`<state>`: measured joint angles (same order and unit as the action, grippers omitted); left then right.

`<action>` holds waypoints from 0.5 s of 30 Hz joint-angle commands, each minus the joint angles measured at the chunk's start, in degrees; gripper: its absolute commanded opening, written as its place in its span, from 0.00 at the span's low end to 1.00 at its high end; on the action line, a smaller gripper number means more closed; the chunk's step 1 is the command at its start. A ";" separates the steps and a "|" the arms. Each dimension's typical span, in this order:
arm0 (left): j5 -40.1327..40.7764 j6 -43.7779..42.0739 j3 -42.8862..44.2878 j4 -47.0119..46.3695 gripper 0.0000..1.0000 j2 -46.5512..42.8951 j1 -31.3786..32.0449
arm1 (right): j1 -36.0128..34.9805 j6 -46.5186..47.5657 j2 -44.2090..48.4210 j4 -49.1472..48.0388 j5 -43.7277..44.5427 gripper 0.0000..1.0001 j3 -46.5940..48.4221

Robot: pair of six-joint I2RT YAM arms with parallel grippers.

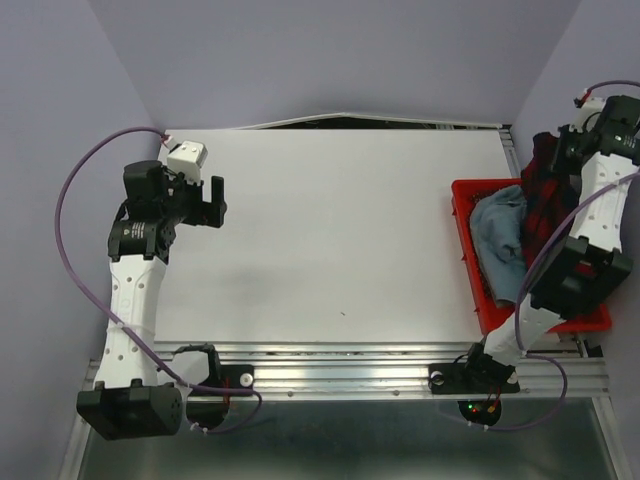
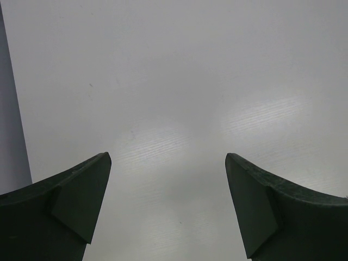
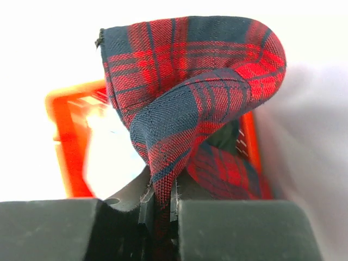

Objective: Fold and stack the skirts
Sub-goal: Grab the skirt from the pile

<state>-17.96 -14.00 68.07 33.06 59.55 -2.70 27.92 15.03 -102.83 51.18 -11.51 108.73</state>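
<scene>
**Right gripper (image 3: 157, 204) pinching the plaid skirt (image 3: 190, 70) over the basket (image 3: 68, 141); left gripper (image 2: 168, 179) spread above the table (image 1: 340, 230).**

The right gripper's two dark, blocky fingers (image 3: 228, 228) are closed almost together on a fold of the plaid skirt. The cloth is a woven red-and-navy twill that rises from the pinch and curls over in a rounded loop. Its lower part hangs into the red plastic basket, a rectangular tub at the table's right edge. The blue-grey skirt (image 1: 500, 235), a plain soft denim-like cloth, lies crumpled in the basket, touching the plaid. The left gripper's fingers (image 2: 65, 212), matt black and wedge-shaped, stand wide apart and hold nothing. They hang above the left side of the smooth white table.
</scene>
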 commanded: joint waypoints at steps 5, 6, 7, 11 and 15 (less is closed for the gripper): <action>-1.46 2.31 8.91 -0.19 0.99 3.64 -0.20 | -5.15 -14.32 11.24 -17.13 -26.63 0.01 6.06; -1.99 2.74 9.61 -0.19 0.99 3.99 -0.64 | -6.72 -14.15 12.11 -18.38 -27.16 0.01 5.97; -3.21 3.45 10.32 -0.27 0.99 4.78 -0.90 | -11.35 -12.58 12.38 -19.35 -26.21 0.01 5.97; -7.52 5.91 14.18 -1.24 0.99 6.54 -3.36 | -22.81 -11.69 14.05 -24.53 -24.08 0.01 3.25; -14.02 9.07 16.12 -2.38 0.99 8.56 -8.89 | -32.28 -10.12 13.18 -29.28 -26.37 0.01 0.10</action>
<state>-24.99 -8.64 80.75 33.15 67.37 -7.75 1.91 4.84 -91.37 32.34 -32.93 110.34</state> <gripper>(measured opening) 0.985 0.113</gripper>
